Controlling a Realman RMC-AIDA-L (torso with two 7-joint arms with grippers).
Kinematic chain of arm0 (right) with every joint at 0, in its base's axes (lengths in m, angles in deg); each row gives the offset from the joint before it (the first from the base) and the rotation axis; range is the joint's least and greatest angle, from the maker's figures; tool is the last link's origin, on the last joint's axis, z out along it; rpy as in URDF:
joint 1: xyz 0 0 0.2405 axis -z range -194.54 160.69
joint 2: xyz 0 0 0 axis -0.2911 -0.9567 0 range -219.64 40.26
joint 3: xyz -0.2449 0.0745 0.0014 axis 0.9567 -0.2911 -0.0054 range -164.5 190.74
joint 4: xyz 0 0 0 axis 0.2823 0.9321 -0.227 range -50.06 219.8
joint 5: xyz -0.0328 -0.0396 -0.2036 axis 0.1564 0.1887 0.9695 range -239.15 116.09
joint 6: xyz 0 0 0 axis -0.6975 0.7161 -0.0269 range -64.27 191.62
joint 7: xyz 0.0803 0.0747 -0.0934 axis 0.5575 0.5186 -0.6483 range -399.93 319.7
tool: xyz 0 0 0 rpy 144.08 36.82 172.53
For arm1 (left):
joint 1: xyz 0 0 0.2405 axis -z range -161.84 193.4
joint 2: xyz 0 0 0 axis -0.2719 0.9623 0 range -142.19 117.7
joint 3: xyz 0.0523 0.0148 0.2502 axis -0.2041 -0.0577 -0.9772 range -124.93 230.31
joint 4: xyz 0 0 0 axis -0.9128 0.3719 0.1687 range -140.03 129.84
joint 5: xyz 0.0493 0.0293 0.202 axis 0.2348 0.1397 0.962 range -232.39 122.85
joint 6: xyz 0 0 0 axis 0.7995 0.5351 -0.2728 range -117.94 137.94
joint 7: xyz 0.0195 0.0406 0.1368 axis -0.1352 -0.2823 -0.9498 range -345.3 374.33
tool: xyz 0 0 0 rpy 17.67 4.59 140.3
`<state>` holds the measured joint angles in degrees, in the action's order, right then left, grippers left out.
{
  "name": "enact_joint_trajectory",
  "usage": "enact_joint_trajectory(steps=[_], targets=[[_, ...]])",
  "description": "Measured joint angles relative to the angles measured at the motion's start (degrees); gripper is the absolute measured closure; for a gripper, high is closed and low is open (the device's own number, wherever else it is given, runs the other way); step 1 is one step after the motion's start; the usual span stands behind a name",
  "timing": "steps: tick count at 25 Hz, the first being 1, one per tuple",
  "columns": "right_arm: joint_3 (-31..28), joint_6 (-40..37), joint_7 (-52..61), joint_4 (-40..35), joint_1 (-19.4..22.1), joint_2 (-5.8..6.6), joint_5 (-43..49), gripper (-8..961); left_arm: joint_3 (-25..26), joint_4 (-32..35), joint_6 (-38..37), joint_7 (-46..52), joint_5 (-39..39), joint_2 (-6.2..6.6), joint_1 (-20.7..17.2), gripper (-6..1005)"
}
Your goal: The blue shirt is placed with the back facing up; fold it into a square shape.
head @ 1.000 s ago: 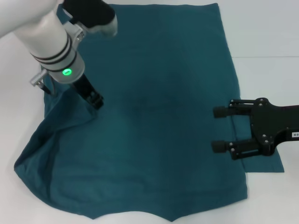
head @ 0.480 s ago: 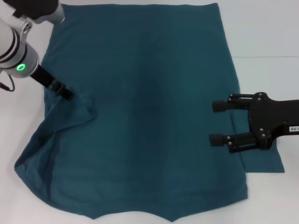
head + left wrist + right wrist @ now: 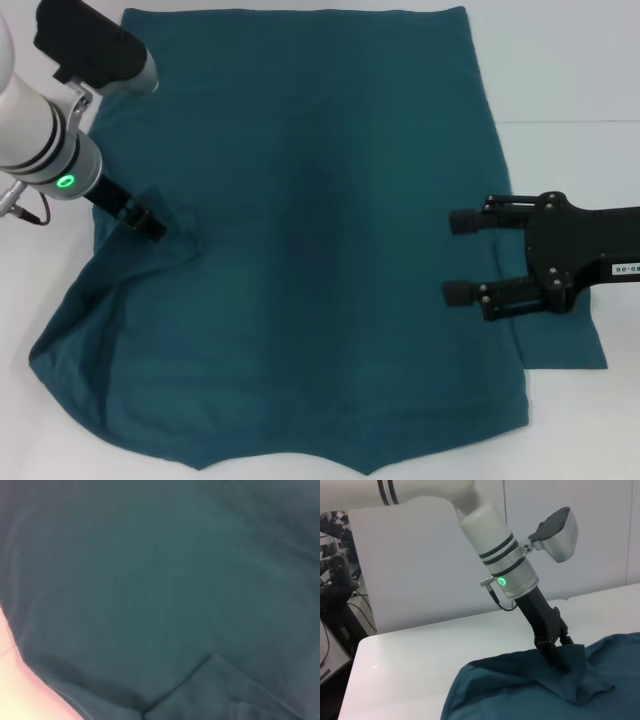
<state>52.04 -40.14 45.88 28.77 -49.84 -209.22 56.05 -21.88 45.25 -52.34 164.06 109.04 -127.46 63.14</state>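
Note:
The blue shirt (image 3: pixel 320 250) lies spread on the white table, plain side up and far wider than either gripper. Its left side is bunched and rucked toward the lower left corner. My left gripper (image 3: pixel 152 226) sits low on that left side, nearly wide open at a raised pucker of fabric; the right wrist view shows the left gripper (image 3: pixel 559 652) at the shirt (image 3: pixel 530 690). Dark teal cloth (image 3: pixel 160 580) fills the left wrist view. My right gripper (image 3: pixel 460 257) hangs open over the shirt's right edge, fingers pointing inward, holding nothing.
White table (image 3: pixel 570 80) shows to the right, along the far side and at the left edge. A sleeve (image 3: pixel 565 345) sticks out flat beneath the right arm. A wall and cabling stand beyond the table (image 3: pixel 410 650) in the right wrist view.
The left arm pulled left, leaving the fabric pucker where it lay, then eased slightly back right and down. The right gripper barely moved, staying open.

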Motion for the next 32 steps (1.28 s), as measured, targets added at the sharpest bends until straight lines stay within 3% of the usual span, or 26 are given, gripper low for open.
enact_joint_trajectory(steps=[6,10,19,25,32], targets=[[0.0,0.0,0.0,0.1,0.4,0.0,0.0,44,0.1,-1.5,0.3,-0.2,0.0,0.07,0.6,238],[-0.1,0.1,0.0,0.1,0.5,0.0,0.0,44,0.2,-1.3,0.3,-0.9,0.0,-0.04,0.4,397],[-0.4,-0.3,-0.3,0.1,0.5,0.0,0.0,157,0.9,1.6,-0.8,-3.2,0.0,-1.31,-0.9,763],[-0.9,-0.2,-0.3,0.1,1.0,0.0,-0.4,176,3.2,11.6,-6.8,-8.0,-0.2,-4.17,-4.9,993],[-1.7,-0.3,-0.4,0.0,1.2,0.0,-0.7,177,5.1,24.1,-12.8,-14.6,-0.3,-8.63,-11.6,990]])
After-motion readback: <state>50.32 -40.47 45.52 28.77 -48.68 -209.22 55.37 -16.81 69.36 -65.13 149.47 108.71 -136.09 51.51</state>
